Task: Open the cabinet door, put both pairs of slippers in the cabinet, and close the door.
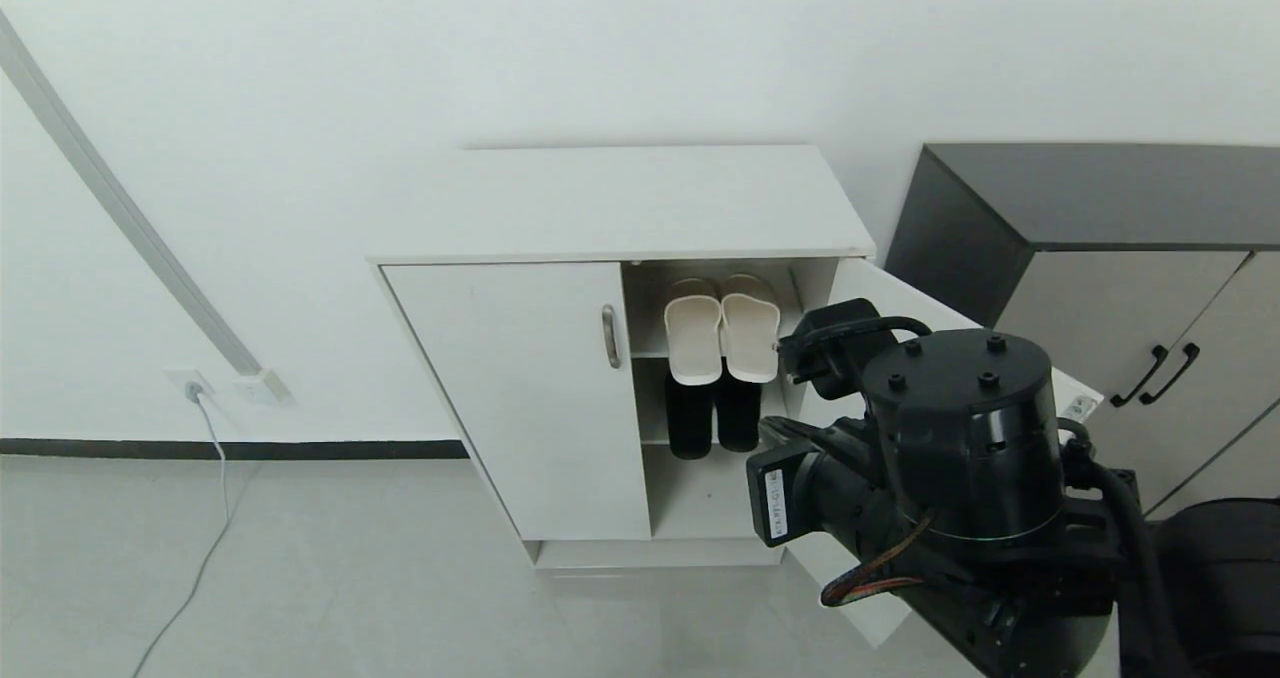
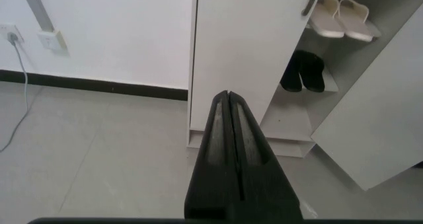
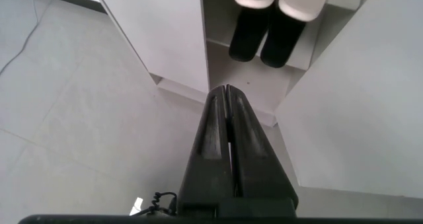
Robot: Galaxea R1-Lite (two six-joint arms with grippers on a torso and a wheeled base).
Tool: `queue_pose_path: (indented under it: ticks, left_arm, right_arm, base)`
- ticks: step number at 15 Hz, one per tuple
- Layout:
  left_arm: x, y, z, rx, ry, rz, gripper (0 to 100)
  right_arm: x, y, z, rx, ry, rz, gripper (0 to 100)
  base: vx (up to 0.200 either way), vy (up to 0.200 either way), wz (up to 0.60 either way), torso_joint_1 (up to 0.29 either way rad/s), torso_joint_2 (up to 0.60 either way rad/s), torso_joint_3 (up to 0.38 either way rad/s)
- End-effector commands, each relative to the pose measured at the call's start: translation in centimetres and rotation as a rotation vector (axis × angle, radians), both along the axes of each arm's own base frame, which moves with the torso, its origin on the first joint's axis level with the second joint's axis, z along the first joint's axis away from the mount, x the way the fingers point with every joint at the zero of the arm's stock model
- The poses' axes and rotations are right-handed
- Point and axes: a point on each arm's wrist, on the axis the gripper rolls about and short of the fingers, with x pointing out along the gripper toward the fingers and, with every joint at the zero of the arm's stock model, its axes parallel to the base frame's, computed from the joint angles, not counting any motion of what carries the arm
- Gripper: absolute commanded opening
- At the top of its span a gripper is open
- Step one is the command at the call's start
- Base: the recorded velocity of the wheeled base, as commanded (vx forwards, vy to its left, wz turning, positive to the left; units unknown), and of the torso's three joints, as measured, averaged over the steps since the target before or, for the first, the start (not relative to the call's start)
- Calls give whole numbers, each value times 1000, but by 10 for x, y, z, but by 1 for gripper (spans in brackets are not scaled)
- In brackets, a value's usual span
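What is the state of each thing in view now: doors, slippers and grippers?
right door, open
left door, shut
white slippers, on the upper shelf inside
black slippers, on the shelf below
left gripper, shut, empty
right gripper, shut, empty
grey cabinet doors, shut

I count two pairs of slippers, four slippers in all: one white pair and one black pair. There is one white cabinet with two doors, one shut door and one open door, and one metal handle. Inside are two shelves. One grey cabinet carries two black handles. My claws number two: left claw, right claw.
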Motion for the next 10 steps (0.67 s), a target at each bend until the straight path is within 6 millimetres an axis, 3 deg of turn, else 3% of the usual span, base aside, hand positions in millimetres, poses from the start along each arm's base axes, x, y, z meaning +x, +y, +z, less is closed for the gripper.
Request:
queue_pose_path:
  ticks: [1, 6, 10]
  left_arm:
    - [0, 0, 0, 0, 0, 1, 0]
    - [0, 0, 0, 0, 0, 1, 0]
    - [0, 0, 0, -2, 0, 1, 0]
  right_arm:
    - [0, 0, -1, -1, 1, 1, 0]
    - [-1, -1, -3, -9, 6, -1, 0]
    - [-2, -3, -3, -10, 7, -1, 0]
  base:
    - [0, 0, 0, 251, -564, -325]
    - [0, 0, 0, 261, -588, -329]
    - [0, 0, 0, 196, -422, -232]
